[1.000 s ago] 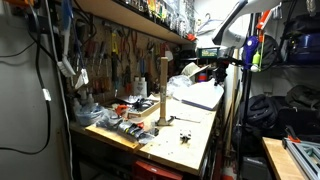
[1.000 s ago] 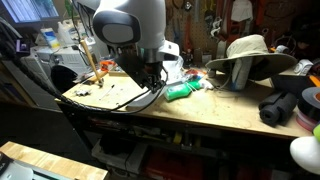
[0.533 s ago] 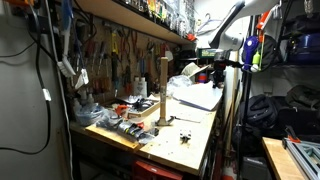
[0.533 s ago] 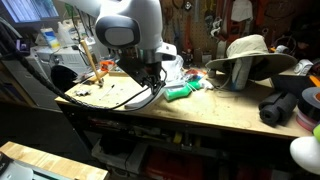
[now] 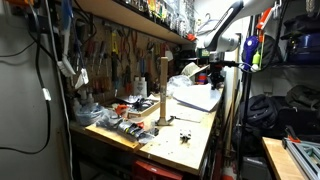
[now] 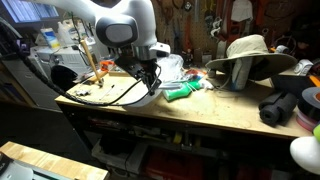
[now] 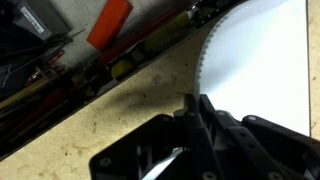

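Seemingly closed, the end effector (image 7: pixel 190 104) holds up the white sheet (image 7: pixel 265 60).

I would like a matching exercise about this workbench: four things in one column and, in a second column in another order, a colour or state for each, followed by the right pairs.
Things
1. hat
2. wooden post
3. sheet
4. tool

Descriptions
A. white, with a toothed edge
B. dark, over the bench holding the sheet
C. straw-coloured, with a wide brim
D. stands upright on the bench

Right pairs: 1-C, 2-D, 3-A, 4-B.
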